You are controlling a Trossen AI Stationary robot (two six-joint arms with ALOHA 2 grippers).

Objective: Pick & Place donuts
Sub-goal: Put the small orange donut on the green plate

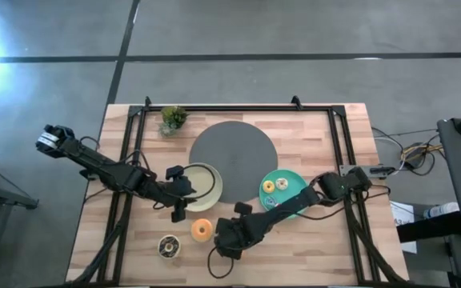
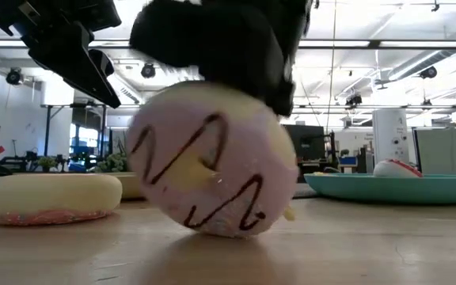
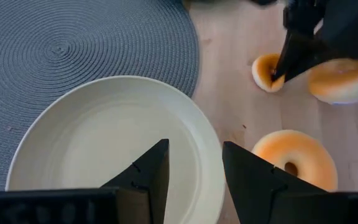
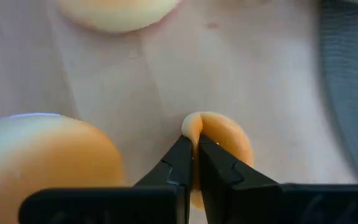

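My rig sits in a robotics lab or workshop: a wooden bench on a black frame stands on a bare grey concrete floor crossed by dark lines. From bench height I see an open hall with exposed ceiling beams, hung lights, white columns and screens, with cables trailing beside the bench.

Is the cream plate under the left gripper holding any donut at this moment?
No, the cream plate is bare; the nearest donut lies beside it.
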